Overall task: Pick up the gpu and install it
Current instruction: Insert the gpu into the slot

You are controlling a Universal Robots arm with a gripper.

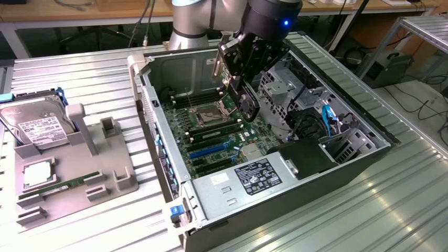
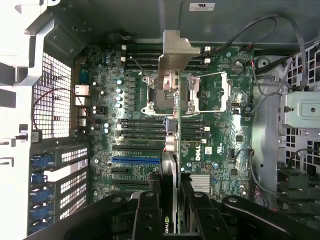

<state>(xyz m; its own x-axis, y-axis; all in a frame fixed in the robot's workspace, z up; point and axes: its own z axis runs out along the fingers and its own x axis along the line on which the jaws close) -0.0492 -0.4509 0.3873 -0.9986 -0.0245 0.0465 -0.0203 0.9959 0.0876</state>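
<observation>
Black gripper (image 2: 170, 200) clamps the gpu (image 2: 176, 55) edgewise above the motherboard (image 2: 215, 145); the open computer case (image 1: 224, 193) lies on a ribbed metal table (image 1: 392, 210), with cable-strewn desks (image 1: 77, 9) behind.

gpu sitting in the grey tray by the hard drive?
No, the gpu hangs in the gripper over the motherboard inside the open case; the grey tray holds the hard drive, not the card.
</observation>
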